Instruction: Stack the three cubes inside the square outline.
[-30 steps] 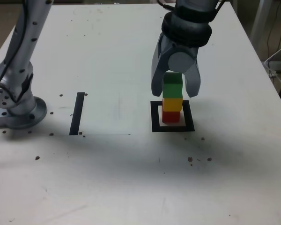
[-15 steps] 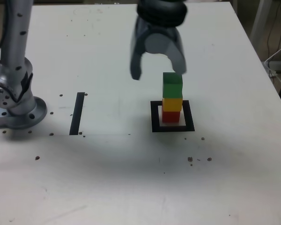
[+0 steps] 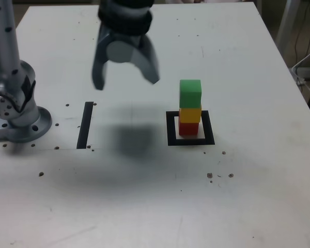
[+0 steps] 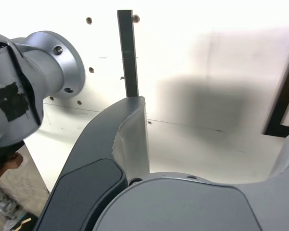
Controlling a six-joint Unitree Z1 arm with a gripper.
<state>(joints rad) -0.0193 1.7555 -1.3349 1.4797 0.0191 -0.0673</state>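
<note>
Standing in the square outline [image 3: 170,129], the green cube [image 3: 190,93] tops the yellow cube [image 3: 190,114] and red cube [image 3: 188,127]; stacking looks finished. The gripper [image 3: 125,78] hangs well apart, fingers spread, empty.

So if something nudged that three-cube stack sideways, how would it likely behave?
Probably tippy: the stack is one cube wide and three high, green cube on yellow cube on red cube. The green cube sits on top, so it would likely slide off first. The matte, flat faces suggest some grip; the blocks look rigid, unlikely to roll.
</note>
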